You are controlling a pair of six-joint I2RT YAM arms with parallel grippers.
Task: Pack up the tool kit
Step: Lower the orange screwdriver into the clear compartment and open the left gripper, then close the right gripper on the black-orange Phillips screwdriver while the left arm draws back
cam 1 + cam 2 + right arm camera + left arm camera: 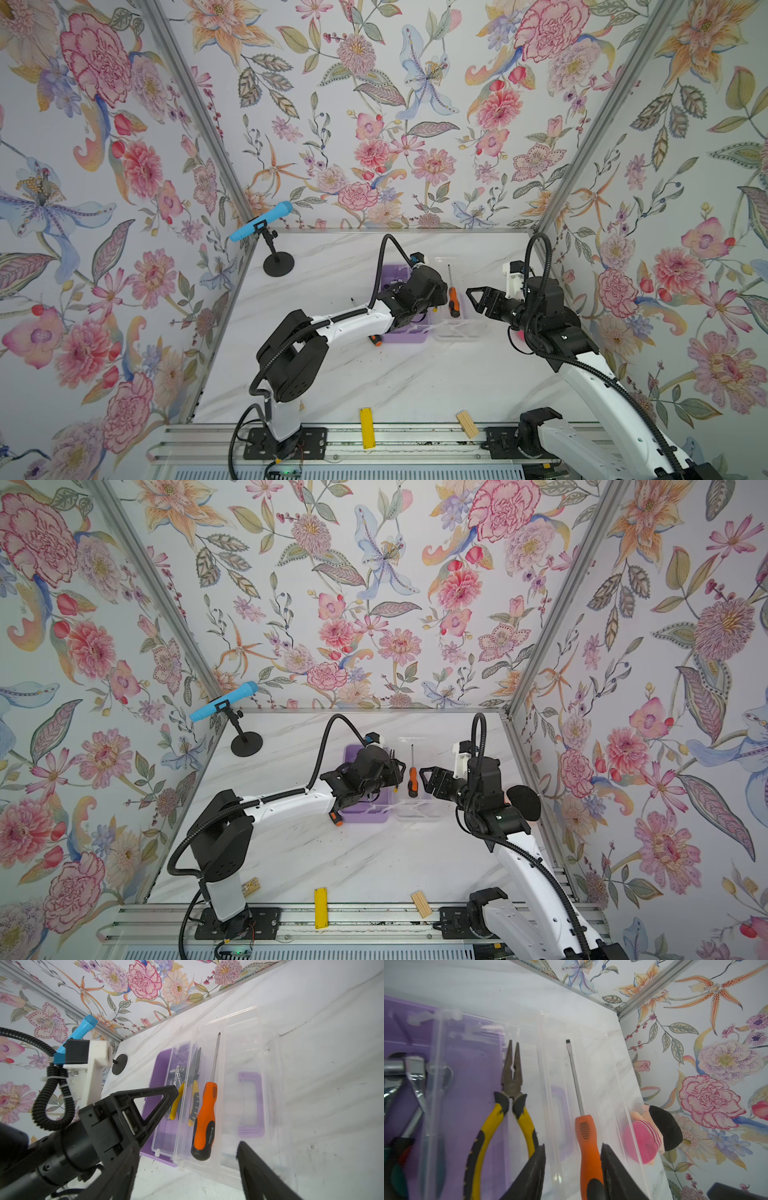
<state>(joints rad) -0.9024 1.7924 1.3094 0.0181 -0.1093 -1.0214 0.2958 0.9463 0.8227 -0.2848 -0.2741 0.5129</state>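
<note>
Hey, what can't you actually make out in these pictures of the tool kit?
- Lilac base contents: both top views, covered by the left arm.
- Second screwdriver: both top views, mostly under that arm.
- Chrome tools: left wrist view, blurred and cut off by the picture edge.

top views: from high, side by side, look down on whole table (395,386) | left wrist: very near above open case (471,1076) | right wrist: a little farther, slanted | both wrists share case, screwdriver (204,1113)
</note>
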